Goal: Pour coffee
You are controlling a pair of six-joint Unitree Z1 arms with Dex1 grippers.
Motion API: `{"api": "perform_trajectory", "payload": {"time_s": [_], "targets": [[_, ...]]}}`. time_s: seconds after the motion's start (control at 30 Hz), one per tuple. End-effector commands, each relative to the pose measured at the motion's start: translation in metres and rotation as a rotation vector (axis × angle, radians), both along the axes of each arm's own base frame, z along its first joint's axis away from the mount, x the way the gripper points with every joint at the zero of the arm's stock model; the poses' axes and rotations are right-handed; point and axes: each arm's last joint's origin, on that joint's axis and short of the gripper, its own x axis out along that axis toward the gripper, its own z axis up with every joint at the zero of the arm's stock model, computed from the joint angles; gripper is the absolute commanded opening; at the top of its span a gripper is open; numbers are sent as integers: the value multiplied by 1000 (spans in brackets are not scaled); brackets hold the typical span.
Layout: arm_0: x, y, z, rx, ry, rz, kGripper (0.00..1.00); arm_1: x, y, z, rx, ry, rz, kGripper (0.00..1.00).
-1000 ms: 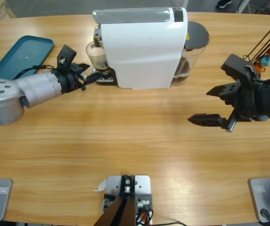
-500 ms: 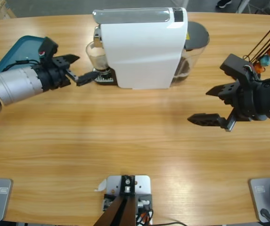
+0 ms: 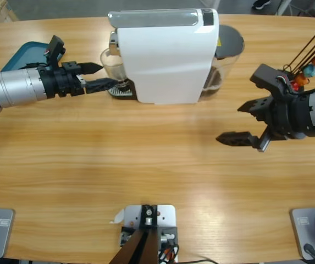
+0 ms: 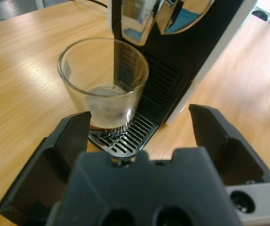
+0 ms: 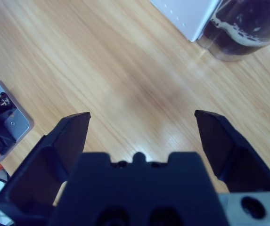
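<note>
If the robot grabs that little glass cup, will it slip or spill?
The glass tumbler looks smooth and hard, so it may slip between the left end effector's wide-open jaws. It holds only a little coffee, so it probably won't spill. It's probably fragile if squeezed hard.

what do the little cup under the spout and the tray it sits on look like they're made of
Tumbler: clear glass by the look, since the coffee and grille show through it.
Drip tray: black slotted grille with a slight sheen, whether plastic or coated metal cannot be told.

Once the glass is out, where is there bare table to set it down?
Bare wood runs between the coffee machine and the rig's edge, left of the right gripper. Crowded: the left gripper around the glass, and the teal tray.
</note>
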Motion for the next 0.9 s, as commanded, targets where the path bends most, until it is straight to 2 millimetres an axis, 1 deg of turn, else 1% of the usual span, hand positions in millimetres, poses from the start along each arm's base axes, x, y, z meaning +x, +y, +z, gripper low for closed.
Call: {"api": "perform_trajectory", "payload": {"time_s": [0.03,0.27,0.33,0.47,0.53,0.9], "targets": [[20,-2,-15,-4,29,16,889,3,4,-9,-34,42,-7,1000],[30,-6,-21,-15,39,0,884,3,4,-10,-37,45,-7,1000],[32,-7,-21,-20,38,-2,858,4,5,-10,-39,47,-7,1000],[35,-9,-20,-32,42,-7,853,5,6,-11,-42,50,-7,1000],[37,-10,-20,-36,42,-7,823,6,7,-11,-41,50,-7,1000],[43,-15,-19,-61,72,-16,821,5,6,-10,-38,46,-7,1000]]}}
